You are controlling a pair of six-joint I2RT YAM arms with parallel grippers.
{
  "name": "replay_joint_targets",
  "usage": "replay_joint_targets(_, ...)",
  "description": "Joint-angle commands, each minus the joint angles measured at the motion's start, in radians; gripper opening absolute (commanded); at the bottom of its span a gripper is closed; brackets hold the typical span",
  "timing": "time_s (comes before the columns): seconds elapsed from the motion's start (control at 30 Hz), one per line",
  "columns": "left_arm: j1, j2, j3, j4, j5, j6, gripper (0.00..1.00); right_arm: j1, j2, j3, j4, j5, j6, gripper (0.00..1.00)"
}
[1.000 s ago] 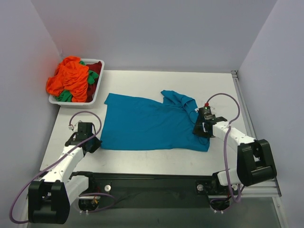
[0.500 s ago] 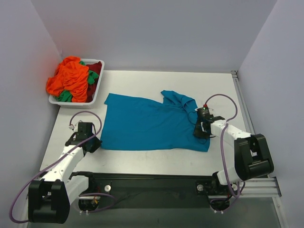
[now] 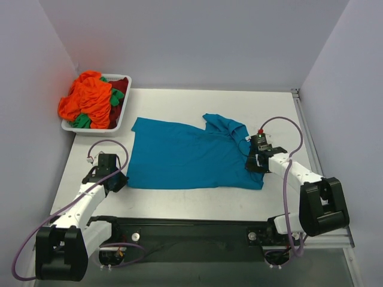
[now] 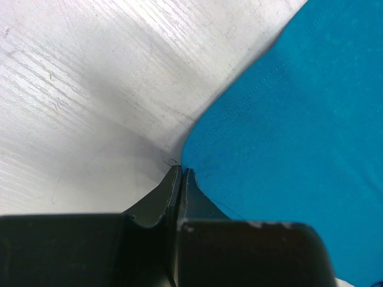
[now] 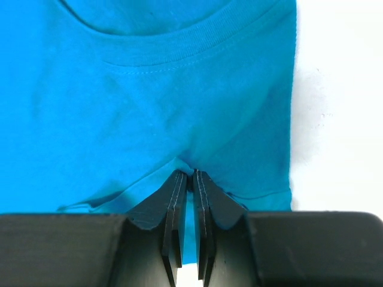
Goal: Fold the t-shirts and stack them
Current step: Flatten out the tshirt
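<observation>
A teal-blue t-shirt (image 3: 185,158) lies spread flat on the white table, its collar end bunched at the right. My left gripper (image 3: 118,182) is at the shirt's near left corner. In the left wrist view its jaws (image 4: 180,170) are pressed together at that corner of the cloth (image 4: 287,119). My right gripper (image 3: 251,162) is at the shirt's right edge below the collar. In the right wrist view it (image 5: 190,174) is slightly open at the teal cloth (image 5: 179,101), with cloth showing between the fingers.
A white tray (image 3: 90,128) at the back left holds a heap of bright orange (image 3: 87,98), green (image 3: 116,95) and dark red (image 3: 119,85) shirts. Grey walls enclose the table on three sides. A metal rail (image 3: 308,137) runs along the right edge.
My right gripper shifted slightly left half a second ago and is back where it was. The left arm and the shirt have not visibly moved.
</observation>
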State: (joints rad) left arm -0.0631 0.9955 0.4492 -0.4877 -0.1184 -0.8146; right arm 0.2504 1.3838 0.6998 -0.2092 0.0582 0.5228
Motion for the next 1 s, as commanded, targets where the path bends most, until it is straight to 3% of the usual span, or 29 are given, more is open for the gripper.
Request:
replay_joint_targets(0.0,0.008,-0.003,0.006,0.04,0.006,0.011,0.0,0.003,-0.064,0.003,-0.052,-0.015,0.009,0.11)
replay_joint_targets(0.13,0.008,0.003,0.005,0.044,0.008,0.012,0.0,0.004,-0.12,-0.02,-0.064,-0.031,0.017,0.09)
replay_joint_targets(0.27,0.008,0.006,0.003,0.052,0.013,0.012,0.0,0.003,-0.149,-0.029,-0.085,-0.034,0.013,0.16)
replay_joint_targets(0.5,0.006,0.005,0.002,0.055,0.019,0.014,0.0,0.003,-0.195,-0.066,-0.102,-0.078,0.008,0.2)
replay_joint_targets(0.57,0.008,0.005,0.002,0.055,0.019,0.014,0.0,0.003,-0.206,-0.082,-0.102,-0.07,0.011,0.29)
replay_joint_targets(0.63,0.008,0.003,0.0,0.057,0.022,0.012,0.0,0.001,-0.207,-0.086,-0.108,-0.028,0.02,0.32)
replay_joint_targets(0.73,0.008,-0.001,-0.001,0.06,0.025,0.011,0.0,-0.051,-0.21,-0.094,-0.121,0.028,0.054,0.37)
replay_joint_targets(0.83,0.008,-0.006,-0.001,0.057,0.023,0.011,0.0,-0.164,-0.192,-0.1,-0.119,0.014,0.082,0.32)
replay_joint_targets(0.97,0.008,-0.006,0.0,0.054,0.023,0.011,0.0,-0.241,-0.187,-0.132,-0.11,-0.006,0.105,0.34)
